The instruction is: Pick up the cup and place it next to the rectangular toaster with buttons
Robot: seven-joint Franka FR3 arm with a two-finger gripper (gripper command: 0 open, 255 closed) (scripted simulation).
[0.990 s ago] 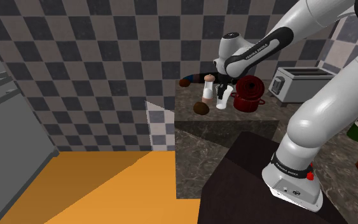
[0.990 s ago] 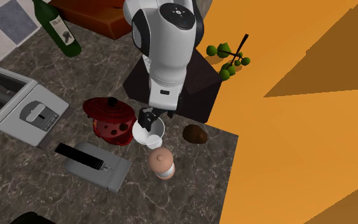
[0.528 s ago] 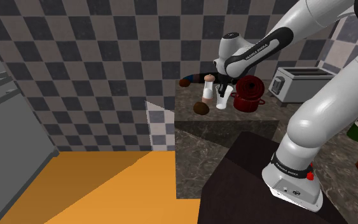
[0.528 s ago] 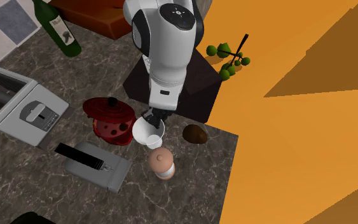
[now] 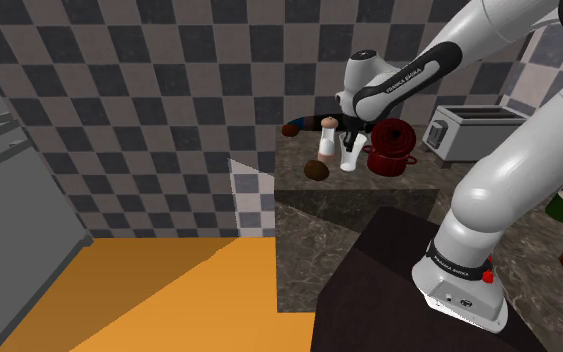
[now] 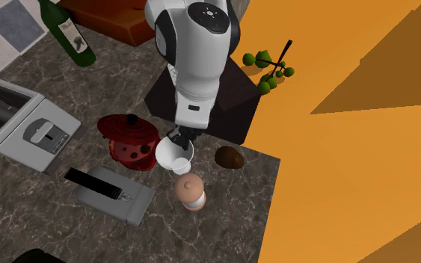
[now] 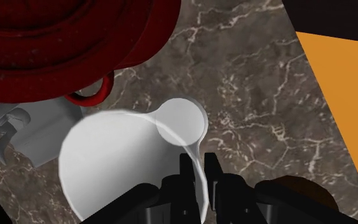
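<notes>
A white cup (image 6: pixel 173 155) stands on the dark marble counter (image 6: pixel 223 224) between a red pot and a brown-topped shaker. My black gripper (image 7: pixel 198 168) is shut on the cup (image 7: pixel 117 159), its two fingers clasping the thin rim from above, one inside and one outside. From the shoulder view the gripper (image 5: pixel 350 140) hangs straight down over the cup (image 5: pixel 348 160). The silver rectangular toaster with buttons (image 6: pixel 22 119) sits at the second exterior view's left, beyond the red pot, and shows at the back right as the toaster (image 5: pixel 469 130) in the shoulder view.
The red lidded pot (image 6: pixel 130 138) nearly touches the cup. A shaker (image 6: pixel 189 190), a brown oval object (image 6: pixel 229 157) and a flat grey appliance (image 6: pixel 111 193) lie close by. A green bottle (image 6: pixel 68 31) stands behind. The counter's edge (image 6: pixel 272 194) drops to an orange floor.
The fingers have come together on the cup's rim; a second ago they stood apart over it. The arm and the cup have not shifted.
</notes>
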